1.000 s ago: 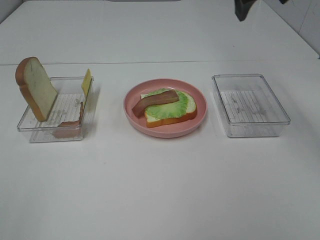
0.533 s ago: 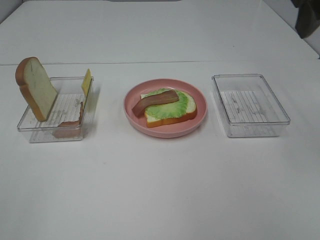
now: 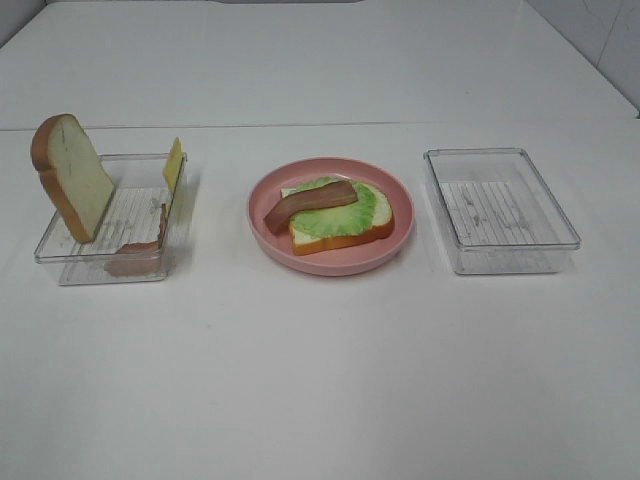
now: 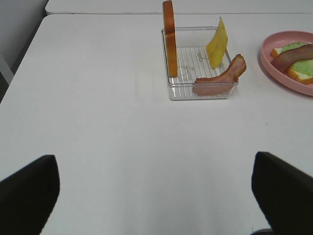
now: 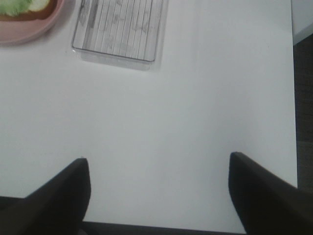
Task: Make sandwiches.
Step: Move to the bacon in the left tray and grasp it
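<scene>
A half-built sandwich lies on the pink plate (image 3: 330,263): a white bread slice (image 3: 378,222) with a green lettuce leaf (image 3: 335,218) and one brown bacon strip (image 3: 310,203) on top. The left clear tray (image 3: 140,157) holds an upright bread slice (image 3: 75,180), a leaning yellow cheese slice (image 3: 174,163) and a bacon strip (image 3: 140,248). Neither gripper shows in the exterior view. My left gripper (image 4: 156,196) is open and empty, well short of the left tray (image 4: 200,93). My right gripper (image 5: 159,196) is open and empty over bare table.
An empty clear tray (image 3: 500,205) stands right of the plate; it also shows in the right wrist view (image 5: 120,27). The table's edge (image 5: 293,98) runs close to the right gripper. White table surface surrounds all three containers.
The dark right arm seen at the exterior view's top right has moved further right and out of that view. The food and trays have not moved.
</scene>
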